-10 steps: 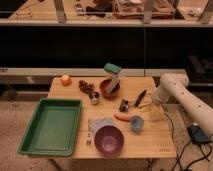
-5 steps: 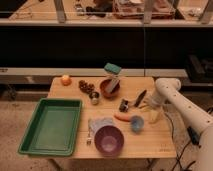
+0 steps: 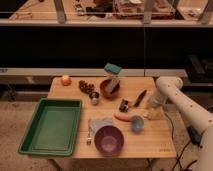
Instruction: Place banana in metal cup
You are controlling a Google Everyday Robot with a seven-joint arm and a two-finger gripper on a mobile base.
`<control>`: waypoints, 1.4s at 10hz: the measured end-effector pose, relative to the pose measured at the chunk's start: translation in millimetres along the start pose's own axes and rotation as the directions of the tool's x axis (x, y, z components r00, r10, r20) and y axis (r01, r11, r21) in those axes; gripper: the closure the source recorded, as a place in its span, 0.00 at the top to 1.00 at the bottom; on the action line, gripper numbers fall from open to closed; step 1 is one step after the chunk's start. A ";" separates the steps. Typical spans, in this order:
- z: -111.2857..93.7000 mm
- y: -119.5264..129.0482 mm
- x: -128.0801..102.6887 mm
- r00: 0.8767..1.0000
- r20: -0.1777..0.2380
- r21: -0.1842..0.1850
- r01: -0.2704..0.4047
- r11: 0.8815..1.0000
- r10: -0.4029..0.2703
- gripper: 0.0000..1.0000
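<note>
Pale-yellow banana (image 3: 148, 115) just at six o'clock of the claw (image 3: 153, 106), maybe touching; long axis and claw's hold impossible to tell. Metal cup (image 3: 94, 98) well apart, toward nine o'clock.

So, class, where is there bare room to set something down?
Front right of the table, bordered by purple bowl and light blue cup. Crowded mid-table: brown bowl, carrot, metal cup, with the gripper beside the light blue cup.
</note>
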 end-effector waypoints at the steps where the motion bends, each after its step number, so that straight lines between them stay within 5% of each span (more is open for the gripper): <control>1: -1.3 0.9 1.9 1.000 -0.002 -0.001 0.000 1.000 0.000 0.00; 5: -4.8 0.6 1.9 1.000 -0.003 -0.003 0.000 1.000 0.000 0.00; 7: -26.1 -4.6 2.1 0.999 0.040 0.030 -0.022 0.999 0.021 0.00; 12: -144.2 -27.4 -30.1 0.989 0.151 0.144 -0.014 0.989 -0.008 0.00; 14: -192.8 -34.8 -50.8 0.972 0.228 0.180 0.009 0.984 -0.050 0.00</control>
